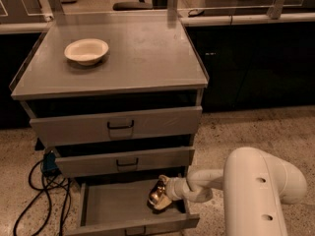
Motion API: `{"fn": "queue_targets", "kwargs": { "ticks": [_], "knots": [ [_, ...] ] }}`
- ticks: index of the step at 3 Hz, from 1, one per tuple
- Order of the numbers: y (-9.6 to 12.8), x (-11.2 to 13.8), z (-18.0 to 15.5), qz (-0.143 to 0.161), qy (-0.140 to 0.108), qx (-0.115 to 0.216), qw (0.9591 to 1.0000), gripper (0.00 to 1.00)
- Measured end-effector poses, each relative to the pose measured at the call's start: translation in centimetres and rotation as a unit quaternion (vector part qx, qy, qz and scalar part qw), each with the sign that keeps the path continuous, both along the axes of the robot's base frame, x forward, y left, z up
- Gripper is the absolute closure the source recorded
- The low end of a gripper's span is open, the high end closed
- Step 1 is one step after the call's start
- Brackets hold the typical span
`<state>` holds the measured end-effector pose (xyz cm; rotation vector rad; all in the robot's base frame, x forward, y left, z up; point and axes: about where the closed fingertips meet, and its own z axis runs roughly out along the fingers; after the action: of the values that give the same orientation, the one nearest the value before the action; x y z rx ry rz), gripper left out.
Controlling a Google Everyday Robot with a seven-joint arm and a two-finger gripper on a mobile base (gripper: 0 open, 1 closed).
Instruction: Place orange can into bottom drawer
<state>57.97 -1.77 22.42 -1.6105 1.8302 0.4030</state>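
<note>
Lower centre of frame: the end effector [164,199] reaches in from the right, clenched on the can [157,194]. It holds the can tilted inside the open drawer [106,205], right side, apparently ready for release. A bowl [86,50] sits on the worktop [142,58], upper left.
</note>
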Motion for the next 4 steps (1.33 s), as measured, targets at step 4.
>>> {"fn": "queue_targets", "kwargs": {
  "ticks": [4],
  "knots": [
    [1.5,2.4,-7.6,-0.021,-0.017,-0.001,0.9996,1.00]
  ]
}}
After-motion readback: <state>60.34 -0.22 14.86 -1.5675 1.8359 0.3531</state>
